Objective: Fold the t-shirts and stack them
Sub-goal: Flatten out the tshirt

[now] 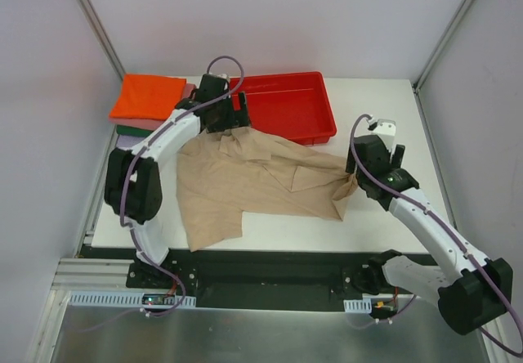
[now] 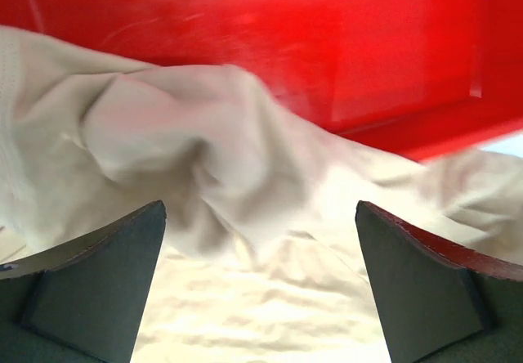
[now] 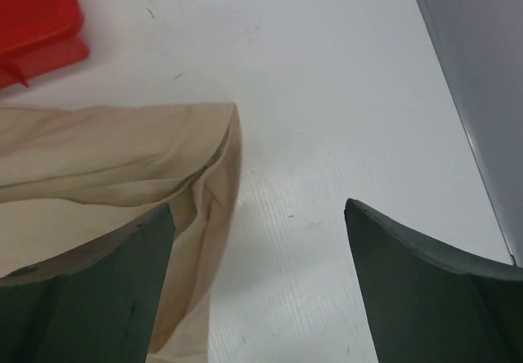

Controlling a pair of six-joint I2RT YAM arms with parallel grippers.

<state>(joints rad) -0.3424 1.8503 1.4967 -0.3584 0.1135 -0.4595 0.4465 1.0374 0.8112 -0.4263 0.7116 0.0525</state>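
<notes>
Nearest us in the top view sit the left arm base [image 1: 151,275] and the right arm base [image 1: 392,271]. Beyond them the beige t-shirt [image 1: 245,179] lies crumpled and unfolded on the table [image 1: 384,109], its long axis running roughly left to right between the 2 grippers. We see the left gripper [image 1: 231,120] at the shirt's far edge, just beside the red tray [image 1: 282,78], and the right gripper [image 1: 357,177] at its right tip. A folded stack with the orange t-shirt [image 1: 149,95] on top sits at the far left. From the left wrist, the left gripper [image 2: 260,216] is spread wide and clamps nothing, with the bunched beige t-shirt [image 2: 163,134] below and the red tray [image 2: 368,36] behind. From the right wrist, the right gripper [image 3: 260,216] is equally wide, and the beige t-shirt [image 3: 98,167] has its folded edge running just inside the finger [image 3: 90,298] on that view's left, with bare table [image 3: 327,93] opposite. We judge each arm nearest its own end, so a 2-handed pinch looks likely.
</notes>
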